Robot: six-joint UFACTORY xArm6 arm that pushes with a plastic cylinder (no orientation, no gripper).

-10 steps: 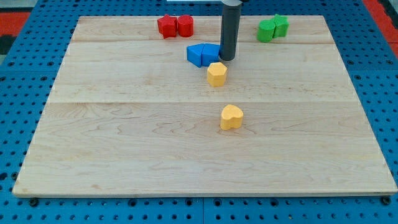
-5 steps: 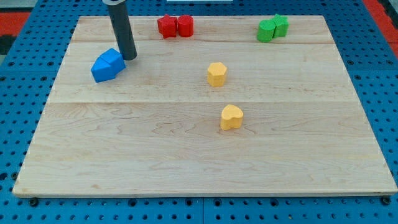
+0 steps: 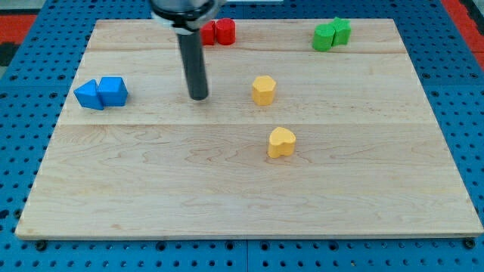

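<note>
My tip (image 3: pixel 198 97) rests on the wooden board (image 3: pixel 242 189), touching no block. Nearest to it is the yellow hexagonal block (image 3: pixel 263 89), a short way toward the view's right. Two blue blocks sit together near the board's left edge: a triangular one (image 3: pixel 89 95) and a blockier one (image 3: pixel 113 91), well left of the tip. A yellow heart-shaped block (image 3: pixel 280 142) lies lower right of the tip. Two red blocks (image 3: pixel 217 32) stand at the view's top, partly hidden behind the rod.
Two green blocks (image 3: pixel 332 34) sit side by side at the top right of the board. Around the board lies a blue perforated surface (image 3: pixel 469 98), with a red area at the top corners.
The blue blocks were pushed from the top middle to the board's left edge. The tip has since left them and moved back right toward the middle.
</note>
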